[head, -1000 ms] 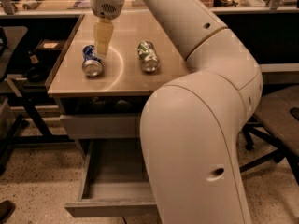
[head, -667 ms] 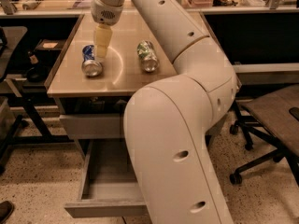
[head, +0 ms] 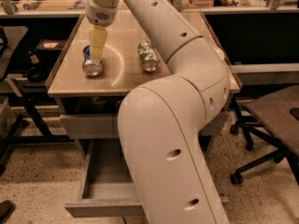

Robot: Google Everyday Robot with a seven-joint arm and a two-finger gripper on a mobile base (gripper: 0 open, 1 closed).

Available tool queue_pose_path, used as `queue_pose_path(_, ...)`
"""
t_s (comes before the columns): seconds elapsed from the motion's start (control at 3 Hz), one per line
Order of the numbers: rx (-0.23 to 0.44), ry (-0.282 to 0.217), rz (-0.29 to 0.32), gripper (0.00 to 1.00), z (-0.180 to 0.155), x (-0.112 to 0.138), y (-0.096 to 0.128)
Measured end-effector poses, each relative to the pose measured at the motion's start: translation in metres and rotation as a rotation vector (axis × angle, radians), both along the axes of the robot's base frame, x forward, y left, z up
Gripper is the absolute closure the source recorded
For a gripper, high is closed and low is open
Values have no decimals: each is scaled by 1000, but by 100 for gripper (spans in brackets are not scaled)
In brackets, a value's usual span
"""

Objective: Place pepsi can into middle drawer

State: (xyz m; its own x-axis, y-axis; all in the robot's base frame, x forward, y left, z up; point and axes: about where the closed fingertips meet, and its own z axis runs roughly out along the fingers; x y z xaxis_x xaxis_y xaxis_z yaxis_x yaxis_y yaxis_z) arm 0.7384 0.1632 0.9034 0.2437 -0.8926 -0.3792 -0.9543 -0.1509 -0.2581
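My claw (head: 96,50) meets the pepsi can (head: 91,65) lying on the table (head: 70,84); I can't tell its grip. The middle drawer (head: 103,183) waits open.

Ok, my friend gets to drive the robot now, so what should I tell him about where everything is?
Gripper: low over the cabinet top, right at the pepsi can. I can't tell whether it's open or has a grip.
Pepsi can: lying on its side on the left part of the top, not lifted.
Green can: also on its side, to the right. Leave it alone.
Middle drawer: pulled open below the top, and the part of the tray that shows is bare.
Done: drawer open, gripper at the can.
Left: make sure of the grip on the pepsi can, lift it, carry it down and set it in the drawer.
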Motion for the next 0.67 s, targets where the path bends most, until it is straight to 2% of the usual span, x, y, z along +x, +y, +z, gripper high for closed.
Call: queue_pose_path(0.67, -20, 102, 115, 0, -31, -17, 46)
